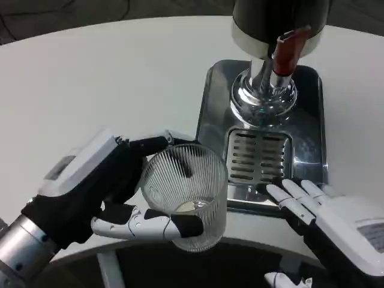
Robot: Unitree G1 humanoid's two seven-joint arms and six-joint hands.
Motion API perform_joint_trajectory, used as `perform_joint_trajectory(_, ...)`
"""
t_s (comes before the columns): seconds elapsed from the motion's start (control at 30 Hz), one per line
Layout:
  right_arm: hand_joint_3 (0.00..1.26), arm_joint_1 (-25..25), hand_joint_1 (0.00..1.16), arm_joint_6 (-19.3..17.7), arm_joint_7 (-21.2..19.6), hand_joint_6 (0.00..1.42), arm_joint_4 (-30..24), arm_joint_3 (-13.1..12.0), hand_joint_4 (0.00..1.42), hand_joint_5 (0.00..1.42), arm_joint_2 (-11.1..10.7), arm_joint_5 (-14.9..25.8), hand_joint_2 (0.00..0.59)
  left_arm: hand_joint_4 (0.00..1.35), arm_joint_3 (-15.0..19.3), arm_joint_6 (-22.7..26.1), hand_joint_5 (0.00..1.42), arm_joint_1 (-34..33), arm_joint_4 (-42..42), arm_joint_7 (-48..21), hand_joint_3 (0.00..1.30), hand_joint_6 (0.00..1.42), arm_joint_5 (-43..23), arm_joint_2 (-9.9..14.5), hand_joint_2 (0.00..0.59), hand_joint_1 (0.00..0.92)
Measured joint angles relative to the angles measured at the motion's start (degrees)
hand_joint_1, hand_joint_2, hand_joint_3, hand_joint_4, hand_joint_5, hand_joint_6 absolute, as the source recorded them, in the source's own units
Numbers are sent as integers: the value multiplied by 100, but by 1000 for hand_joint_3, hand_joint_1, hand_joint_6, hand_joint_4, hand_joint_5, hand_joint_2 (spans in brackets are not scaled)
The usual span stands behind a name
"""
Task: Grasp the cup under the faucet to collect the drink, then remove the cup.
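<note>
A clear ribbed cup (187, 191) is held up over the table's front edge, left of the drip grate (258, 157), with a little pale liquid at its bottom. My left hand (102, 189) grips it, fingers wrapped around its front and back. The dispenser's chrome faucet (264, 90) with a red lever (287, 54) rises over the steel tray (210, 108) at upper right. My right hand (327, 219) hovers above the tray's front edge, fingers stretched out and holding nothing.
The white round table (120, 78) spreads to the left and back. Its front edge curves just below the cup, with dark floor beyond it. The dispenser's dark body (276, 15) overhangs the tray at the top.
</note>
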Motion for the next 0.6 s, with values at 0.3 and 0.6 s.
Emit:
perform_joint_trajectory(0.3,54,81,301,20,0,0,-10,-204,0,0,14,69,414,1273,-58,2,1424,-120,74,1,1061,1424,7,-75,70,489)
perform_joint_trajectory(0.6,54,230,301,44,-1,0,-133,-482,0,0,27,208,414,1273,-337,153,1424,-610,325,124,1061,1424,315,-395,68,489)
